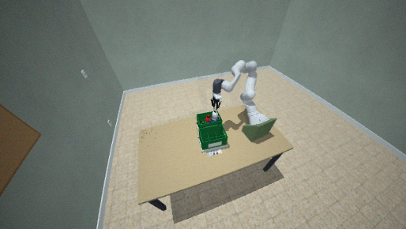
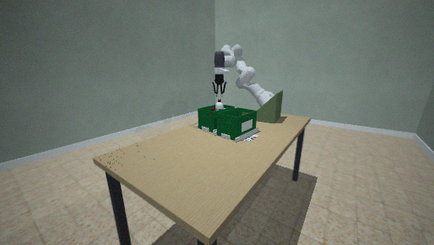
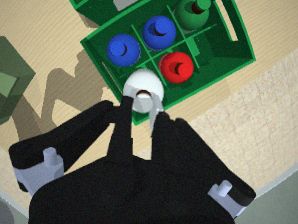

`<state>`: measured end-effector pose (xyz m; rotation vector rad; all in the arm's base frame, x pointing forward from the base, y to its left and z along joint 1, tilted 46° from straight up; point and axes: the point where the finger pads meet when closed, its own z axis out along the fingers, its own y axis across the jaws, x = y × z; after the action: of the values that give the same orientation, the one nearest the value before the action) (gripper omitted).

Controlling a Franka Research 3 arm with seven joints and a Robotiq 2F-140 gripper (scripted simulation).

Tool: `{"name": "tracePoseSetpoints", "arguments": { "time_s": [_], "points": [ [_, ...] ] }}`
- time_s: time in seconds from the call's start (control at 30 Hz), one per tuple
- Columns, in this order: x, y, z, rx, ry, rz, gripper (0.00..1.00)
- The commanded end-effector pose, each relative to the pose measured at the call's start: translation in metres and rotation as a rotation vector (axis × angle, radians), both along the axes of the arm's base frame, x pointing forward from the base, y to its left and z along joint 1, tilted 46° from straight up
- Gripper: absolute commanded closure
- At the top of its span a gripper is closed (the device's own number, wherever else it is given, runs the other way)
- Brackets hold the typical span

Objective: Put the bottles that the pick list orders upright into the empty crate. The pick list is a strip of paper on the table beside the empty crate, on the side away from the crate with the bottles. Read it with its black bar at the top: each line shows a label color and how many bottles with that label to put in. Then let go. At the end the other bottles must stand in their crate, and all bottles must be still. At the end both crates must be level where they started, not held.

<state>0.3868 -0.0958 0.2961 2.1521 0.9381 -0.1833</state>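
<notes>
My gripper (image 1: 215, 110) (image 2: 219, 97) (image 3: 143, 99) is shut on the neck of the white bottle (image 1: 215, 115) (image 2: 219, 106) (image 3: 144, 80), which hangs upright, raised partly above the green bottle crate (image 2: 205, 120) (image 3: 215, 67). In that crate stand a red bottle (image 1: 208, 118) (image 3: 175, 66), a blue bottle (image 3: 123, 54), a second blue bottle (image 3: 159, 36) and a green bottle (image 3: 191, 19). The empty green crate (image 1: 204, 144) (image 2: 226, 127) stands level beside it. The pick list (image 1: 214, 153) (image 2: 252, 138) lies beyond the empty crate; its lines are too small to read.
A green angled panel (image 1: 258, 131) (image 2: 270, 111) stands near the arm's base, to the right of the crates. The two crates stand close together on the wooden table (image 1: 170, 170) (image 2: 186, 182). Small dark specks show near the table's left end.
</notes>
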Motion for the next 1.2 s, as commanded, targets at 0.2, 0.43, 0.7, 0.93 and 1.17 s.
{"name": "tracePoseSetpoints", "arguments": {
  "time_s": [0.2, 0.43, 0.7, 0.93, 1.17],
  "points": [
    [-0.002, 0.014, 0.014, -0.001, 0.003, 0.009, 1.0],
    [-0.004, 0.02, 0.02, -0.001, 0.003, 0.009, 1.0],
    [-0.006, 0.029, 0.029, -0.001, 0.003, 0.009, 1.0],
    [-0.007, 0.035, 0.035, -0.001, 0.003, 0.009, 1.0],
    [-0.009, 0.043, 0.043, -0.001, 0.003, 0.009, 1.0]
  ]
}}
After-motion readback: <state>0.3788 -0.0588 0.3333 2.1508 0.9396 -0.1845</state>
